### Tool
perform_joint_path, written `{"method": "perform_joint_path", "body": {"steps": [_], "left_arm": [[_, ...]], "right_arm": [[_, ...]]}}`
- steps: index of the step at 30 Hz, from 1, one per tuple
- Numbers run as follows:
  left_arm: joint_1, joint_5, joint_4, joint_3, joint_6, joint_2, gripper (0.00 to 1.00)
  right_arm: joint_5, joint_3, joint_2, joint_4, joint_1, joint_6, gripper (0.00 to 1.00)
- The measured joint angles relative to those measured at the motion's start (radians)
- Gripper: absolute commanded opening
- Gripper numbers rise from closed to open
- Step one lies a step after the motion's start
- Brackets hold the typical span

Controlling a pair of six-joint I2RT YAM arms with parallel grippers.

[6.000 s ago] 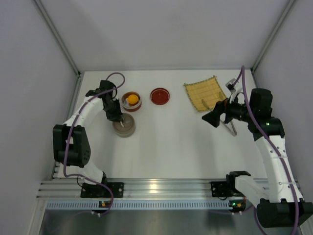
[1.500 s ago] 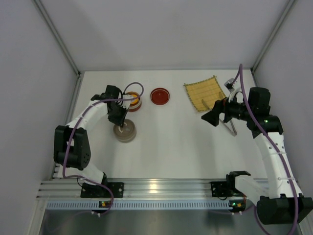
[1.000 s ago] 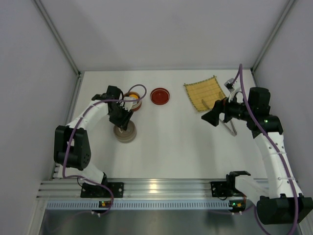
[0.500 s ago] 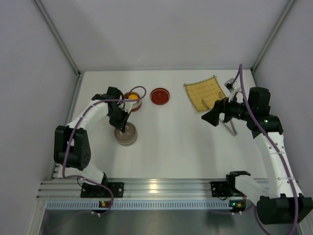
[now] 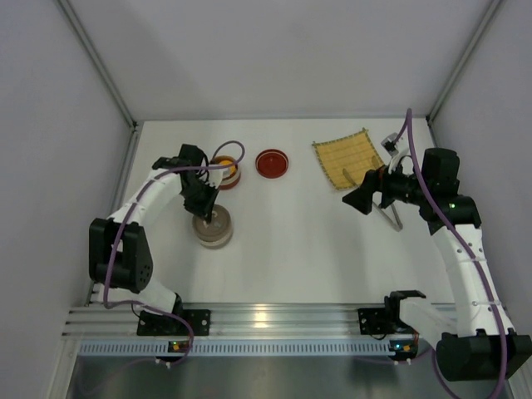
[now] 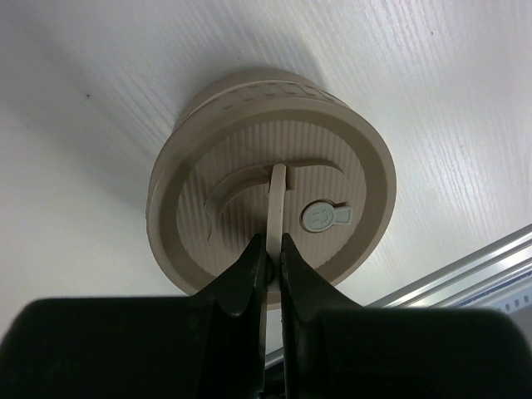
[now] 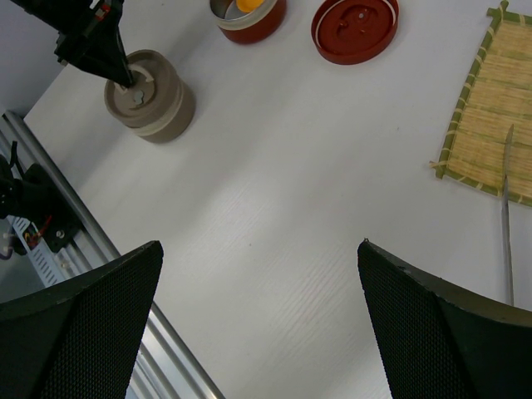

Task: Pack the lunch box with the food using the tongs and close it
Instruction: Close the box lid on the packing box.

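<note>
- Top view: left hand (image 5: 202, 204) pointing down onto the beige tin (image 5: 213, 232), at the surface's (image 5: 283, 249) 9 o'clock side.
- Red tin (image 5: 226, 176) just at 12 o'clock of the beige tin, with the orange ball (image 5: 225, 169) inside; the arm's cable crosses it.
- Red lid (image 5: 272, 163) lying flat at 3 o'clock of the red tin, apart from it.
- Mat (image 5: 349, 156) at the far right; tongs (image 5: 394, 218) at its 5 o'clock, partly hidden by the right arm.
- Right hand (image 5: 359, 199) above the surface at 6 o'clock of the mat, fingers spread wide, holding nothing.
- Left wrist view: fingers pinched almost together on the thin upright tab (image 6: 278, 195) in the middle of the beige lid (image 6: 353, 166); the lid sits on its tin.
- Right wrist view: both fingers wide apart with bare surface between; one tongs arm lies along the mat's edge at 3 o'clock; beige tin at 10 o'clock, ball tin at 12 o'clock.
</note>
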Motion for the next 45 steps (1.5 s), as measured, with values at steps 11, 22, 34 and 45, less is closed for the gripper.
{"method": "perform_joint_path", "body": {"steps": [11, 22, 34, 45], "left_arm": [[0.0, 0.002, 0.019, -0.05, -0.034, -0.043, 0.0], [0.0, 0.0, 0.054, -0.092, -0.119, -0.094, 0.0], [0.006, -0.016, 0.099, -0.119, -0.151, -0.089, 0.0], [0.013, -0.012, 0.119, -0.15, -0.157, -0.089, 0.0]], "right_arm": [[0.0, 0.0, 0.0, 0.0, 0.0, 0.0, 0.99], [0.0, 0.0, 0.0, 0.0, 0.0, 0.0, 0.99], [0.001, 0.0, 0.0, 0.0, 0.0, 0.0, 0.99], [0.001, 0.0, 0.0, 0.0, 0.0, 0.0, 0.99]]}}
